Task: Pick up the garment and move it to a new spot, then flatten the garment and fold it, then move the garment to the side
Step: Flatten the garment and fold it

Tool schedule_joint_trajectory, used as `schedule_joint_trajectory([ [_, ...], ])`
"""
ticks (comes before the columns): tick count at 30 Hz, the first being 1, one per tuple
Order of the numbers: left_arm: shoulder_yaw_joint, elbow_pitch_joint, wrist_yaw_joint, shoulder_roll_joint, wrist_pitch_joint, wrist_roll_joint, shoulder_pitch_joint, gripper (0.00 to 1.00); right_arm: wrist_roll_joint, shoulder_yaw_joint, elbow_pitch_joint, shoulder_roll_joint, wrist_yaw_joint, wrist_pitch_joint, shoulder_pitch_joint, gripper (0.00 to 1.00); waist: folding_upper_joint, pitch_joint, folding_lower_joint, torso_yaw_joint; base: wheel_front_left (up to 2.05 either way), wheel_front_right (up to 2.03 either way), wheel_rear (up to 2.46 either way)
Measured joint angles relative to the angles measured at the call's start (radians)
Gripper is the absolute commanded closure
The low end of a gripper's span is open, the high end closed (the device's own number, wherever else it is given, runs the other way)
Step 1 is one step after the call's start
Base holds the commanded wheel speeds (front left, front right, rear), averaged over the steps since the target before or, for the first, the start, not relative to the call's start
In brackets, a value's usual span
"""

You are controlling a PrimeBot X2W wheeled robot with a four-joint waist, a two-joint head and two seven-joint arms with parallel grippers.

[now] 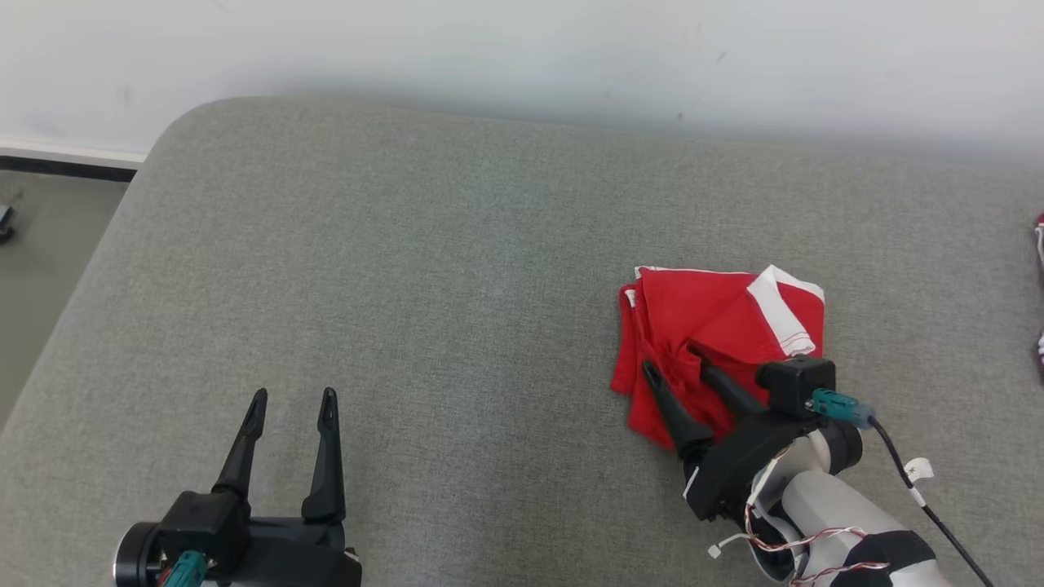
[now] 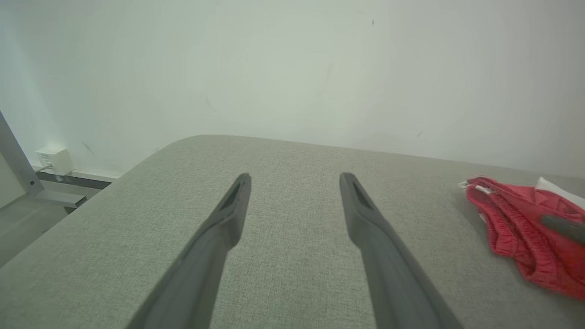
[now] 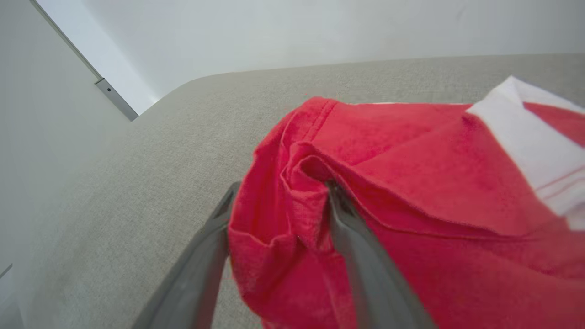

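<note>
The garment [image 1: 718,318] is red with a white band, lying folded and rumpled on the right side of the grey cushioned surface [image 1: 408,285]. My right gripper [image 1: 673,363] rests on its near left part, the two fingers spread apart. In the right wrist view a bunched ridge of the garment [image 3: 388,151] stands between the spread fingers of that gripper [image 3: 282,185]. My left gripper [image 1: 294,393] hovers open over bare cushion at the lower left, well away from the cloth. The left wrist view shows it [image 2: 296,176] holding nothing, with the garment [image 2: 516,228] at far right.
A pale wall runs along the cushion's far edge. The cushion's rounded left edge drops to the floor [image 1: 49,244]. Another red and white item [image 1: 1040,236] peeks in at the right border. A small white box [image 2: 55,160] sits low on the wall.
</note>
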Motion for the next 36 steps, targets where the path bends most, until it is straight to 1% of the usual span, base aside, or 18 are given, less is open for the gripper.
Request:
schedule_joint_trajectory([
  [3,0.008,-0.001,0.000,0.000,0.000,0.003,0.003,0.00,0.000,-0.020,-0.034,-0.016,0.000,-0.024,0.003,0.00,0.0000,-0.007,0.0000,-0.011,0.00,0.00,0.00],
  [7,0.017,-0.003,0.000,0.000,0.000,0.008,0.011,0.00,-0.004,-0.076,-0.106,-0.054,0.000,-0.035,0.035,0.00,0.0000,-0.016,0.0000,-0.032,0.00,0.00,0.00],
  [12,0.029,-0.009,-0.001,0.000,0.000,0.018,0.022,0.00,-0.051,-0.229,-0.233,-0.088,0.000,-0.037,0.113,0.00,0.0000,-0.025,0.0000,-0.060,0.00,0.00,0.00],
  [16,0.035,-0.015,-0.007,0.000,0.000,0.027,0.030,0.00,-0.104,-0.360,-0.308,-0.085,0.000,-0.039,0.211,0.00,0.0000,-0.033,0.0000,-0.081,0.00,0.00,0.00],
  [21,0.042,-0.017,-0.010,0.003,0.000,0.038,0.044,0.00,-0.150,-0.492,-0.366,-0.054,0.000,-0.039,0.322,0.00,0.0000,-0.048,0.0000,-0.099,0.00,0.00,0.00],
  [24,0.046,-0.017,-0.016,0.004,0.000,0.039,0.055,0.00,-0.175,-0.541,-0.387,-0.037,0.000,-0.039,0.374,0.00,0.0000,-0.054,-0.0001,-0.105,0.00,0.00,0.00],
  [27,0.048,-0.016,-0.017,0.004,0.000,0.047,0.058,0.00,-0.191,-0.559,-0.393,-0.021,0.000,-0.039,0.405,0.00,-0.0001,-0.057,0.0000,-0.107,0.00,0.00,0.00],
  [29,0.048,-0.016,-0.018,0.004,0.000,0.047,0.058,0.00,-0.194,-0.561,-0.393,-0.017,0.000,-0.039,0.407,0.89,-0.0001,-0.058,-0.0001,-0.107,0.00,0.00,0.00],
  [30,0.049,-0.016,-0.018,0.004,0.000,0.047,0.058,0.00,-0.196,-0.560,-0.390,-0.016,0.000,-0.039,0.407,1.00,-0.0001,-0.058,-0.0001,-0.106,0.00,0.00,0.00],
  [33,0.047,-0.014,-0.019,0.004,0.000,0.049,0.058,0.00,-0.201,-0.548,-0.357,-0.018,0.000,-0.039,0.391,1.00,0.0000,-0.056,-0.0001,-0.101,0.00,0.00,0.00],
  [36,0.039,-0.011,-0.023,0.004,0.000,0.053,0.051,0.00,-0.206,-0.528,-0.282,-0.024,0.000,-0.028,0.317,1.00,-0.0001,-0.050,-0.0001,-0.087,0.00,0.00,0.00],
])
